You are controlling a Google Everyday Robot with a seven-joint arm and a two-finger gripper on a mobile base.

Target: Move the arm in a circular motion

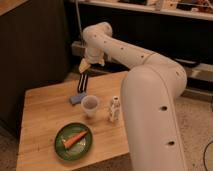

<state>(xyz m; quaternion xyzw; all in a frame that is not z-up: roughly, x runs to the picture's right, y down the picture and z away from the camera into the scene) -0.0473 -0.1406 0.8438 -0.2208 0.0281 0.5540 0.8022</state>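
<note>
The arm is a thick white tube with bulbous joints and small dark dots. It fills the right side of the camera view and reaches back and left over the wooden table. Its wrist bends down at the far left. The gripper hangs from that wrist, its pale fingers pointing down high above the table, behind a small blue object near the table's back edge.
On the table stand a translucent cup and a small white bottle. A green plate with a carrot sits at the front. A thin dark pole and dark shelving stand behind.
</note>
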